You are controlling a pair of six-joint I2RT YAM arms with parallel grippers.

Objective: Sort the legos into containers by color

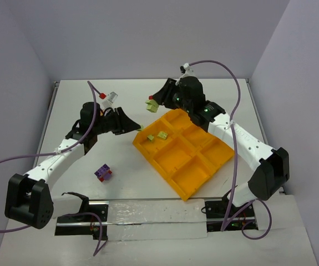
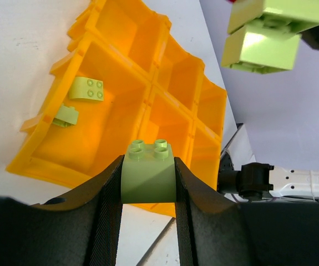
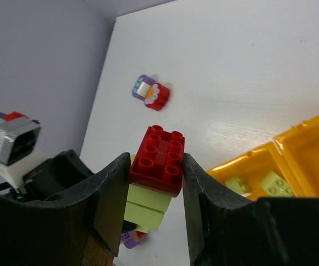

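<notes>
Closest to me, my left gripper (image 2: 148,166) has one yellow-green brick (image 2: 148,176) squeezed between its two black fingers (image 2: 106,210). The bumps on the brick point up, and both fingers press flat on its sides, so it is held tight. Just past those fingertips is the orange-yellow tray (image 2: 148,91), and the held brick hangs by the tray's near edge. Further out, off to the left of the fingers, two loose yellow-green legos (image 2: 87,88) lie in one corner box of the tray, close together but not touching. High up and to the right of the left fingers I can see what my other arm is holding. My right gripper (image 3: 155,166) is closed on a red and yellow-green stack (image 3: 158,158). The red brick is on top, and the fingers (image 3: 109,199) pinch it from both sides, with the yellow-green bricks stuck under it. The stack is up in the air over the white table (image 3: 231,66), just outside the tray's far corner. The tray sits to the right of the right fingers, with the two loose legos in its nearest box. Far past the right fingertips, a small red and purple clump (image 3: 151,93) lies alone on the table, well apart from both grippers and from the tray.
</notes>
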